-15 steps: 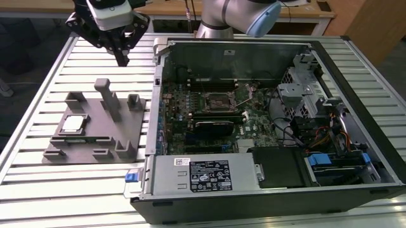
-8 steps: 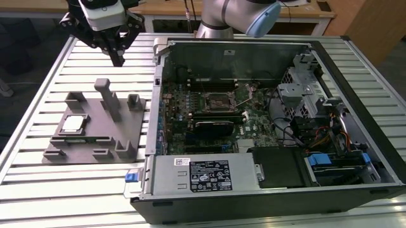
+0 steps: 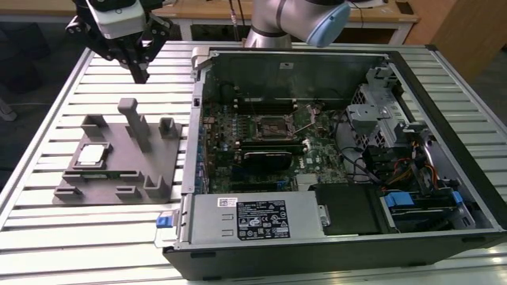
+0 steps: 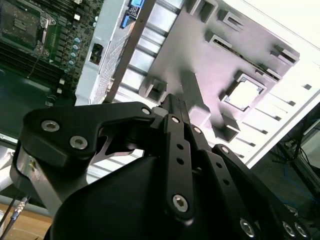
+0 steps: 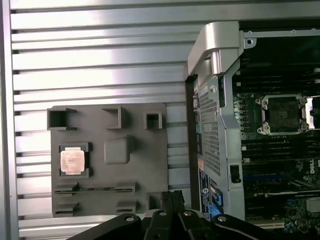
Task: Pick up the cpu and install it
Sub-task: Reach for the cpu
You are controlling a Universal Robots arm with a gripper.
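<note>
The gripper (image 3: 141, 72) hangs high above the grey fixture, fingers pressed together on nothing, well apart from the cpu (image 3: 92, 154). The cpu lies in the grey fixture (image 3: 119, 149) on the exterior view's left side of the open computer case (image 3: 333, 252).

On the slatted table (image 3: 47, 237) the fixture plate (image 3: 119, 172) lies toward the exterior view's left, just beside the open computer case (image 3: 333, 255), which takes up the exterior view's right. The cpu (image 3: 91, 155) sits in a recess on the plate — on the side away from the case — with an upright post (image 3: 133, 119) standing between it and the case wall. Inside the case the motherboard (image 3: 230, 127) lies flat, its socket (image 3: 273, 126) near the middle, and the power supply (image 3: 253, 218) sits along the near edge. The gripper (image 3: 140, 74) hangs high above the plate's side next to the case, well apart from the cpu.
</note>
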